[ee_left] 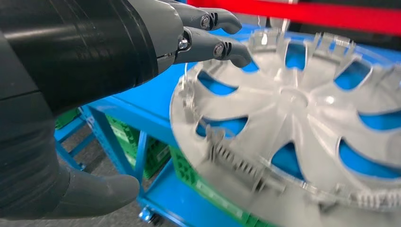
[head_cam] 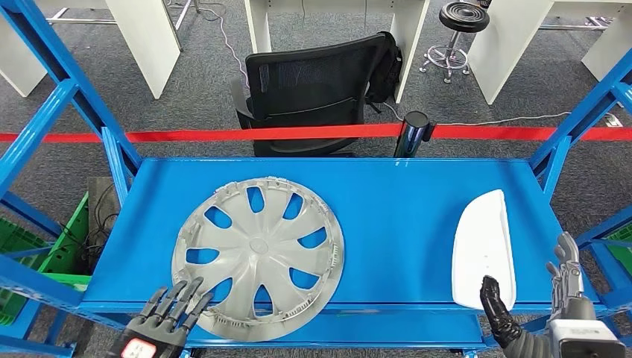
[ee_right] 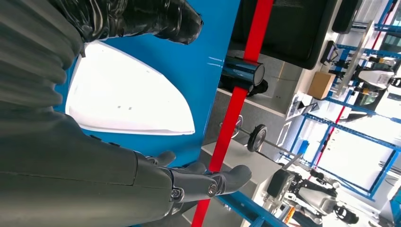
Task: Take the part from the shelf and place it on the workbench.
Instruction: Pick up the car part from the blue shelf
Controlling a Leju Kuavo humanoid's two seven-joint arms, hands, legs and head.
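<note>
I'm reaching in with both arms, and nothing is lifted yet. My left robot hand [head_cam: 170,317] is hovering spread at the near rim of the grey wheel cover [head_cam: 258,255], which is lying flat on the blue shelf [head_cam: 402,201] and poking over its front edge. My right robot hand [head_cam: 548,306] is opening around the near end of the white part [head_cam: 485,248], thumb on 1 side, fingers on the other, gripping nothing so far as I can tell. So the take is only starting; the lift and the carry to the counter (I'm not seeing one here) are left. Beyond the shelf a red barrier tape [head_cam: 298,133] is running across, with a black office chair [head_cam: 313,93] behind. The blue uprights [head_cam: 555,156] are crowding my right side.
</note>
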